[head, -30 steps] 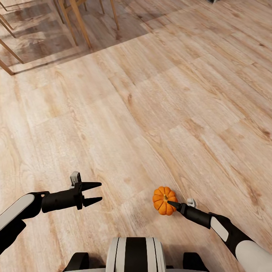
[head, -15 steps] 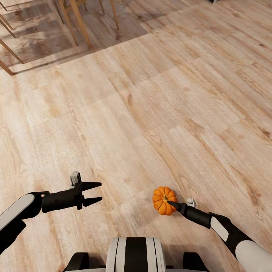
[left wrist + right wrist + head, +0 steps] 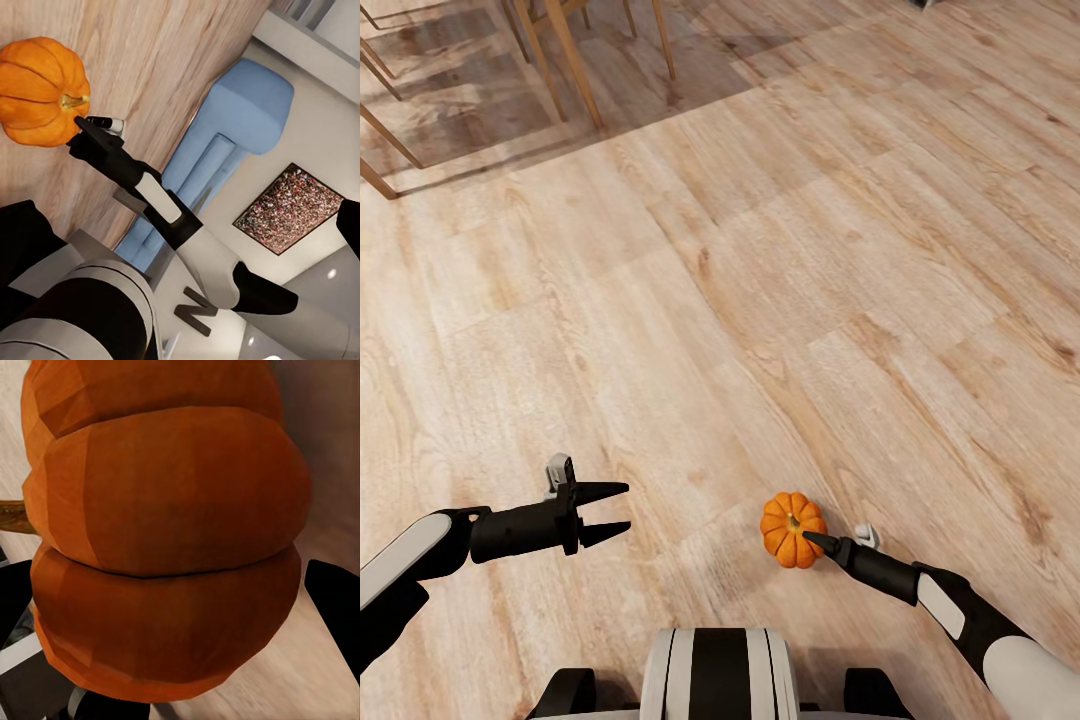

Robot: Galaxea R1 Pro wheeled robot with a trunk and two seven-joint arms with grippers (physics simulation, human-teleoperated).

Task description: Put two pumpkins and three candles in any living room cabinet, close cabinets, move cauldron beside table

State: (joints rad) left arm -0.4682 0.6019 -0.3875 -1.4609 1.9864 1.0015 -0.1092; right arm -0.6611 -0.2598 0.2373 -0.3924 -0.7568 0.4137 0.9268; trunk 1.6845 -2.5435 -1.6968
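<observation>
the pumpkin (image 3: 791, 529) is between the right gripper (image 3: 812, 541) fingers, grip unclear, as is whether it touches the floor (image 3: 780, 250). the left gripper (image 3: 622, 509) hangs empty, fingers parted, well apart.

No readable text, labels, brands, numbers or signs found in any view. Pumpkin (image 3: 792, 529) skin was plain, unmarked. Wood floor (image 3: 760, 250) carried grain only, no markings. Robot arm shells (image 3: 202, 255) were blank white and black. Framed speckled panel (image 3: 289, 206) on wall showed pattern only, no lettering. Dark angular shape (image 3: 196, 310) near robot body resembled letter, but could not be read as text.
</observation>
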